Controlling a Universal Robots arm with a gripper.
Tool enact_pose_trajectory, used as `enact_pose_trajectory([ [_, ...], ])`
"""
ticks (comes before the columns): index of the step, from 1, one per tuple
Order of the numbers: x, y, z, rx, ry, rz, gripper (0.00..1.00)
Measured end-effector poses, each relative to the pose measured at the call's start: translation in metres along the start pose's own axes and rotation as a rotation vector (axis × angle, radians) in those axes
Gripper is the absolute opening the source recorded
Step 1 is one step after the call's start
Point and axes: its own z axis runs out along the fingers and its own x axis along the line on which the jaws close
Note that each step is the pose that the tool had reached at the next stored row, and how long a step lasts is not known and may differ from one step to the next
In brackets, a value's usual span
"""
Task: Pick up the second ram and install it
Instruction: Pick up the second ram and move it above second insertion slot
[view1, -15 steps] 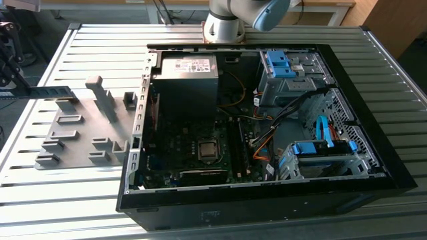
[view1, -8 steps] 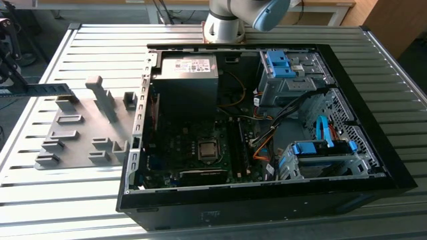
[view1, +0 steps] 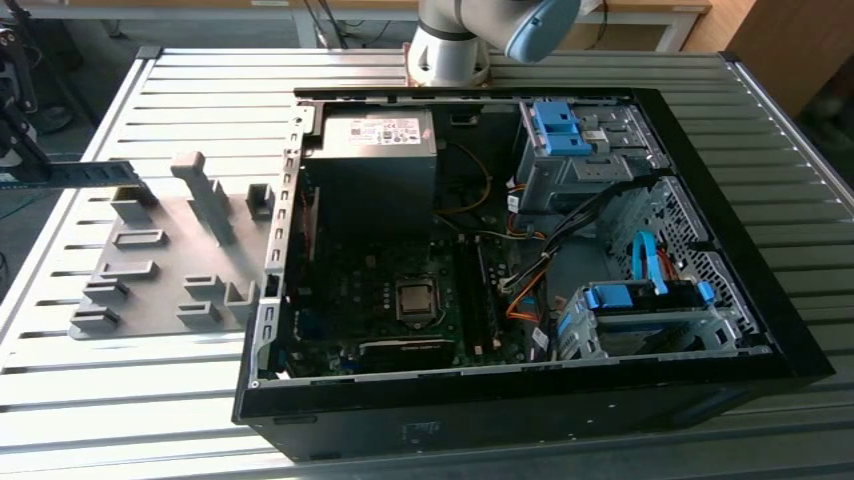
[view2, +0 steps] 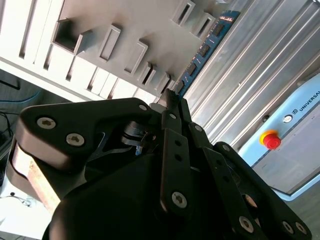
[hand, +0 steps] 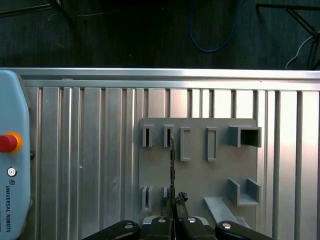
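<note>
Blue second ram (view2: 201, 54), near end hidden, is clamped in the end effector (view2: 172, 100) above a grey holder (hand: 200, 175).

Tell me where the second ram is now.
The second ram is clamped in the gripper at the exterior view's left edge, above the grey holder.

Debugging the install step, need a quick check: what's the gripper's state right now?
Gripper: closed, holding the second ram by one end.
</note>
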Motion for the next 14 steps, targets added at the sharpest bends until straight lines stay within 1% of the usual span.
enact_pose_trajectory([
  [11, 0.0002, -0.0001, -0.0116, 0.0001, 0.0, 0.0, 0.14],
  [14, 0.0003, -0.0001, -0.0128, 0.0002, -0.0001, 0.0, 0.14],
])
